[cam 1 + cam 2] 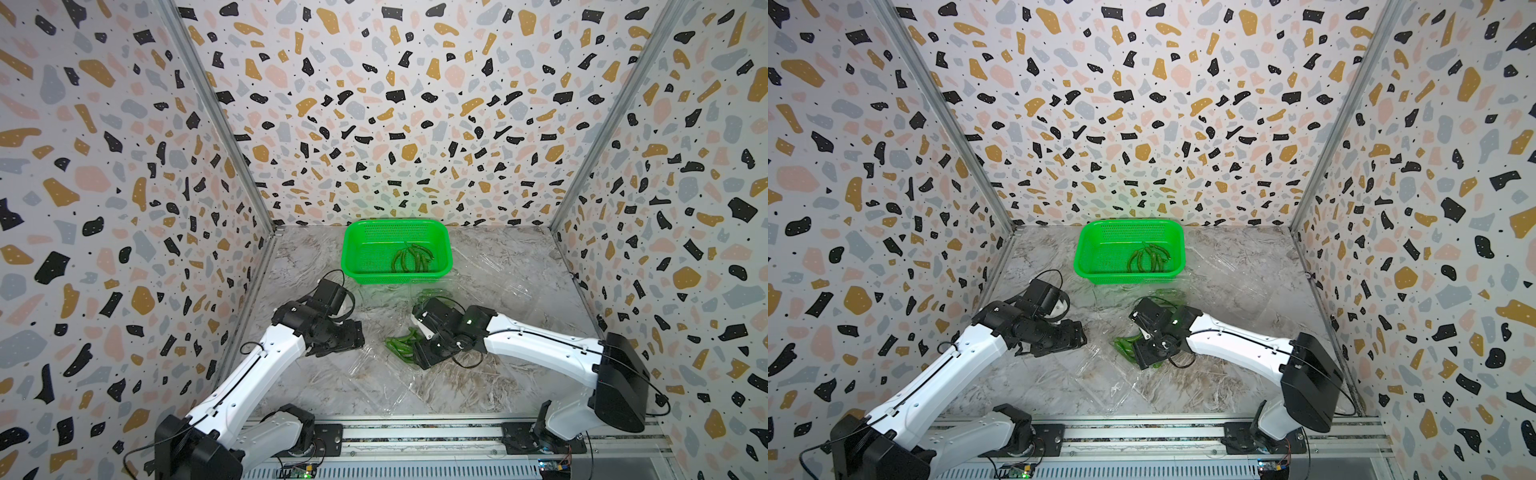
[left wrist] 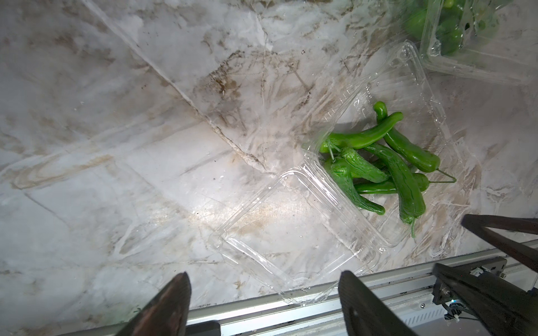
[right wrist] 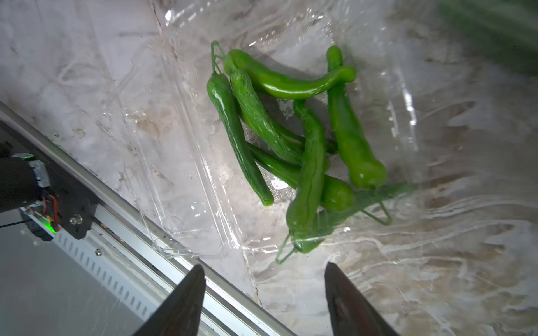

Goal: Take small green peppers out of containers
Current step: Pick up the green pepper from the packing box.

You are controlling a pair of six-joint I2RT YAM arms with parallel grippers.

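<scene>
We see both tools with fingers apart, holding nothing. The left tool (image 2: 265,275) and right tool (image 3: 265,264) hang above an opened clear container (image 2: 291,232) on the marble worktop (image 2: 116,145). In it lies a heap of small green peppers (image 3: 291,131). Others lie in the green basket (image 1: 353,249). A second pack (image 2: 471,58) seems to hold some too.

Lab test booth: terrazzo-print walls (image 1: 374,104), marble-look tabletop (image 1: 316,386), aluminium mounting rail (image 1: 415,434)
</scene>
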